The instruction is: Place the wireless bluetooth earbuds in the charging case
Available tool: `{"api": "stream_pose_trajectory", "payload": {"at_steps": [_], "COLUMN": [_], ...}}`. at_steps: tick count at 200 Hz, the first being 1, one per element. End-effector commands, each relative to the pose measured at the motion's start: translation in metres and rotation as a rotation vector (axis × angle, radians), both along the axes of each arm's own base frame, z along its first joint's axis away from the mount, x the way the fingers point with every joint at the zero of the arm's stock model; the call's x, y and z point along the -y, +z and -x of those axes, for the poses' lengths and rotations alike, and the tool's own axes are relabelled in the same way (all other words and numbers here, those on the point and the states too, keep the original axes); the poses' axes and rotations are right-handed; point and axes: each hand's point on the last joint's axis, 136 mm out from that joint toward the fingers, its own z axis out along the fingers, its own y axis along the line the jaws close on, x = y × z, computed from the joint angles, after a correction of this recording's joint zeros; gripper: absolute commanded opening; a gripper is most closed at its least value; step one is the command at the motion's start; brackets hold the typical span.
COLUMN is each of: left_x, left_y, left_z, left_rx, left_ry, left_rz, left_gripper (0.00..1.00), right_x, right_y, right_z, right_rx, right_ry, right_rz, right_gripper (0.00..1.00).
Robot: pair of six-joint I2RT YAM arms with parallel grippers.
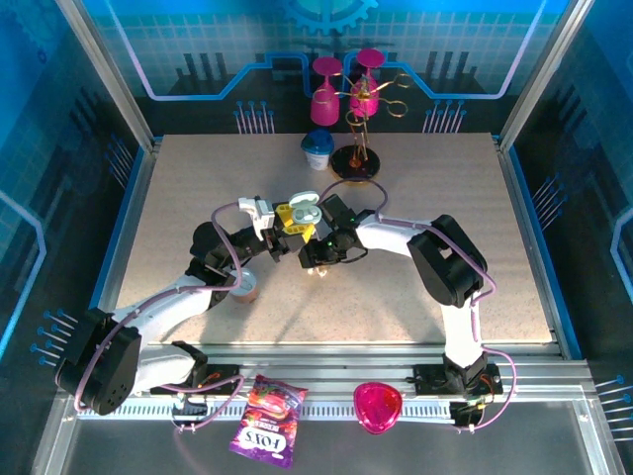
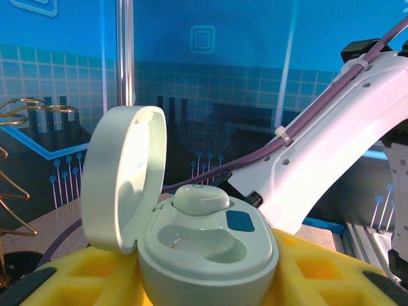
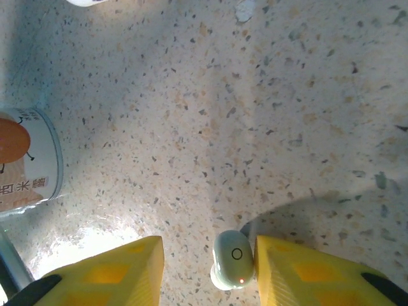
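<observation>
My left gripper (image 2: 207,284) is shut on the white charging case (image 2: 210,252), which I hold above the table with its lid (image 2: 124,178) swung open to the left. One earbud (image 2: 201,199) sits in the far slot; the near slot is bare. In the top view the case (image 1: 305,209) is at the table's middle in the left gripper (image 1: 292,220). My right gripper (image 3: 208,264) is open and points down at the table, just right of the left one (image 1: 318,259). A second earbud (image 3: 233,261) lies on the table between its yellow fingers, touching the right finger (image 3: 306,274).
A small can (image 3: 25,159) (image 1: 245,287) stands left of the right gripper, by the left arm. At the back stand a blue-white cup (image 1: 317,148) and a gold rack with pink glasses (image 1: 358,99). A purple packet (image 1: 267,421) and a pink object (image 1: 378,406) lie on the front rail.
</observation>
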Motion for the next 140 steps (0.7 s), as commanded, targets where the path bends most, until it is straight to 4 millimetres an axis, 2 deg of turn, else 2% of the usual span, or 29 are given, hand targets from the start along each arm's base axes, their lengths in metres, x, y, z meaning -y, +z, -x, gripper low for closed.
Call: {"api": "stream_pose_trajectory", "payload": {"at_steps": [1, 94, 140], "left_x": [0.002, 0.001, 0.001], "left_y": [0.002, 0.001, 0.001], "left_z": [0.003, 0.003, 0.003], "left_rx": [0.03, 0.031, 0.032], "left_ry": [-0.017, -0.012, -0.011], "left_rz": [-0.008, -0.01, -0.009], "left_gripper": [0.42, 0.42, 0.42], "right_x": [-0.01, -0.009, -0.006], "right_y": [0.007, -0.007, -0.013], "right_z": [0.012, 0.018, 0.017], "right_rx": [-0.012, -0.035, -0.037], "right_ry": [0.048, 0.068, 0.063], "right_rz": [-0.052, 0.014, 0.043], "right_gripper": [0.41, 0.41, 0.34]}}
